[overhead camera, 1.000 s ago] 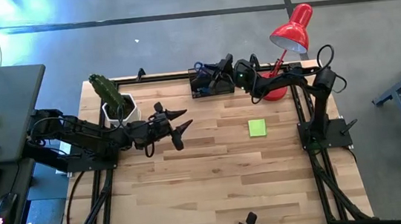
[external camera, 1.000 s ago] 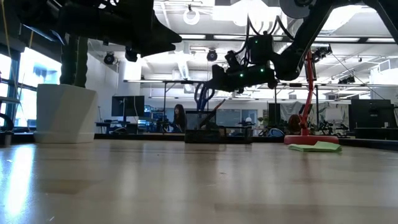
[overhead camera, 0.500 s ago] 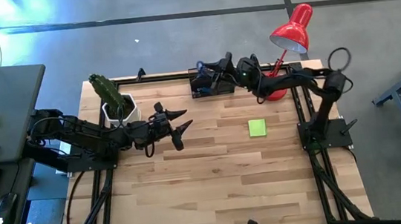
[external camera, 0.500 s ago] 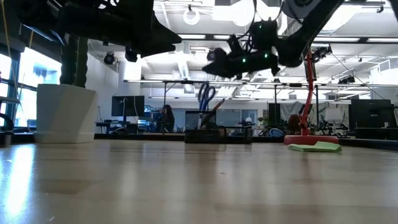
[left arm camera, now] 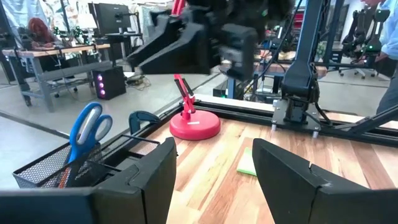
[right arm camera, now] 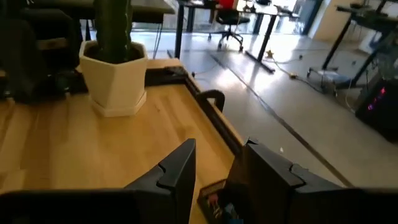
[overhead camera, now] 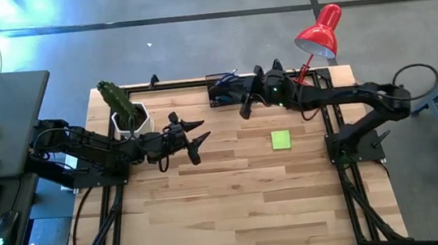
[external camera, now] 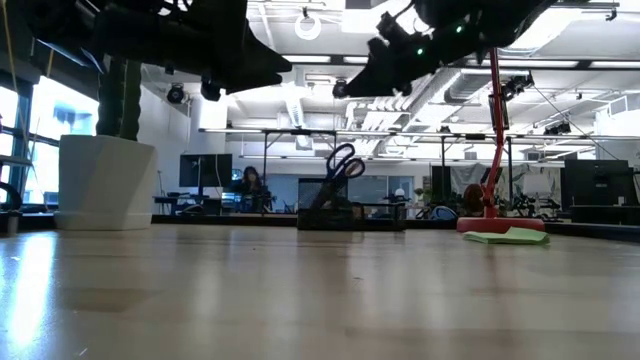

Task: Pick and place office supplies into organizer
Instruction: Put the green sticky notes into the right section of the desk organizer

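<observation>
So the black organizer (overhead camera: 224,92) sits at the far edge of the desk (overhead camera: 235,194), and the blue-handled scissors (external camera: 343,166) are standing up in it, handles poking out the top. You can see them in the mesh tray from the left wrist view too.

The lime-green sticky-note pad (overhead camera: 281,139) lies flat on the wood, well apart from the organizer, toward the right side and near the red lamp (overhead camera: 317,35).

The right gripper (overhead camera: 243,106) hangs in the air just beside the organizer, on its near side, fingers spread and nothing between them. The left gripper (overhead camera: 197,138) hovers mid-desk, jaws wide and empty, near the cactus (overhead camera: 117,102) in its white pot (overhead camera: 131,120).

A person (external camera: 248,184) shows in the room behind.
</observation>
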Motion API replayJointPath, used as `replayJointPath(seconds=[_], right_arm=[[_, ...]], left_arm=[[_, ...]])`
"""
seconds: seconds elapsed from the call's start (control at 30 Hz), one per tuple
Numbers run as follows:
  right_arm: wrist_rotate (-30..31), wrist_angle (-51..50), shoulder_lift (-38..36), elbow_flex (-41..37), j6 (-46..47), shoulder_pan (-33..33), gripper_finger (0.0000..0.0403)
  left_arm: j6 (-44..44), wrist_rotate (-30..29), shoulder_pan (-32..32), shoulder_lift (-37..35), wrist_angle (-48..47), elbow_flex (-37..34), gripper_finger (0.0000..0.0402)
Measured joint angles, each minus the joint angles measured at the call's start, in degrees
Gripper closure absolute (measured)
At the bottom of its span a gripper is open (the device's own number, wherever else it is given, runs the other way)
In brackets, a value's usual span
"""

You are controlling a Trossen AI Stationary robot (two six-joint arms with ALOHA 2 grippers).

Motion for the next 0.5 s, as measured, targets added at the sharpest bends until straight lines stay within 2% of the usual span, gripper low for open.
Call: replayJointPath(seconds=[0.27, 0.5], right_arm=[[4.75, -18.87, -7.72, -0.02, 6.6, 4.43, 0.0279], [4.7, -46.1, -9.07, -0.07, 16.67, 7.93, 0.0279]], left_arm=[[-0.15, 0.02, 0.0, 0.02, -0.02, 0.0, 0.0202], [-0.54, 0.54, 0.02, 0.02, -0.13, 0.0, 0.0202]])
